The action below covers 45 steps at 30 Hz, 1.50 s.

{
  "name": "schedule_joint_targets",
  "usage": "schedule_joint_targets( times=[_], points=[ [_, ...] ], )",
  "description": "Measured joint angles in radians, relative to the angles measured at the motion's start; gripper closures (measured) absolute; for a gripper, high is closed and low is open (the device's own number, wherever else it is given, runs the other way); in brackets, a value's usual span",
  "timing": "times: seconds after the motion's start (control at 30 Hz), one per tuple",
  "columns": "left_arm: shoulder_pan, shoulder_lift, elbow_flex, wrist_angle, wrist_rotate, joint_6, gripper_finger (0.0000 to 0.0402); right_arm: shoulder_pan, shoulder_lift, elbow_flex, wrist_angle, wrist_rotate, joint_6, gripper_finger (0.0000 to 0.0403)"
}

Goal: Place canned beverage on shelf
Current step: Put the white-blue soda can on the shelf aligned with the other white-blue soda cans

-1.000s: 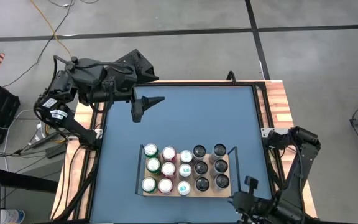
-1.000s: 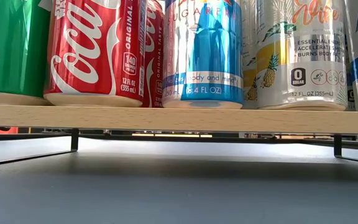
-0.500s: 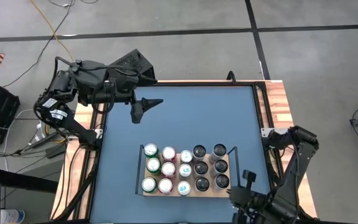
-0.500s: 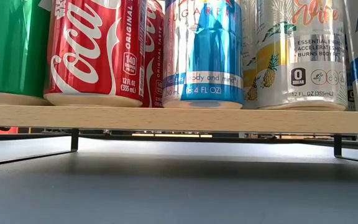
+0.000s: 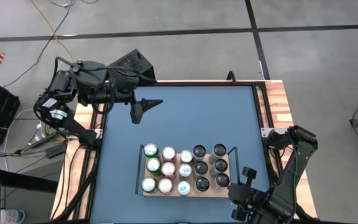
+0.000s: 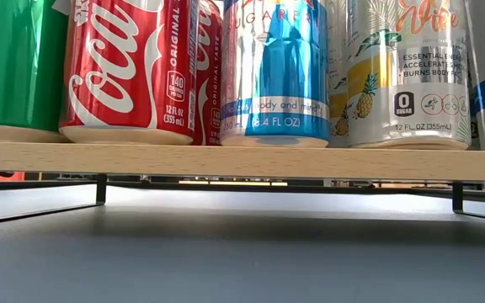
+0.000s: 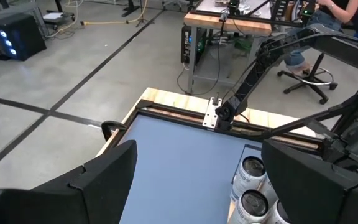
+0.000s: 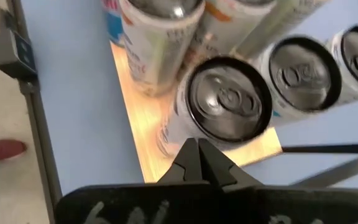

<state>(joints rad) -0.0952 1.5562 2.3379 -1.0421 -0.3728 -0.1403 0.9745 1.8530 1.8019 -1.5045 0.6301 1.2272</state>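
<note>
The light-wood shelf (image 5: 192, 192) with black end rails stands on the blue table near its front edge and carries several cans, each on its base. In the low view the board (image 6: 242, 160) shows red, blue and white cans. My right gripper (image 8: 197, 149) is shut at the shelf's near right corner (image 5: 234, 188). Its tips are beside the top rim of a black-topped can (image 8: 229, 99), which also shows in the high view (image 5: 222, 181). My left gripper (image 5: 145, 107) is open and empty over the table's far left part. My right gripper's shut fingertips (image 8: 190, 158) slant down from the table's near right. They stand at the near side of the black-topped can's top rim (image 8: 194, 127). I cannot tell whether they touch it. The can stands on the shelf's near right corner.
Other cans stand close around the black-topped one on the shelf (image 8: 142, 118). The blue tabletop (image 5: 191, 118) lies bare between the shelf and my left gripper. A black frame edges the table's right side (image 5: 261, 118). In the left wrist view a workbench (image 7: 247, 25) and a seated person show beyond the table.
My right gripper has moved toward the table's left and far edges, up to the shelf's near right corner. In the low view the rightmost can's label now shows shifted and slanted against before.
</note>
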Motion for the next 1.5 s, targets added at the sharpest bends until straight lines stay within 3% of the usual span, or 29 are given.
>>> schedule_joint_targets(
  times=[0.6,1.37,1.5],
  points=[
    [0.0,0.0,0.0,0.0,0.0,0.008,0.007,0.014,0.0,-0.001,-0.068,-0.013,0.026,0.0403],
    [0.0,0.0,0.0,0.0,0.0,0.005,0.007,-0.004,0.001,-0.008,-0.059,0.033,-0.021,0.0403],
    [0.0,0.0,0.0,0.005,0.002,-0.001,0.007,0.021,-0.004,0.051,-0.066,0.077,-0.011,0.0403]
  ],
)
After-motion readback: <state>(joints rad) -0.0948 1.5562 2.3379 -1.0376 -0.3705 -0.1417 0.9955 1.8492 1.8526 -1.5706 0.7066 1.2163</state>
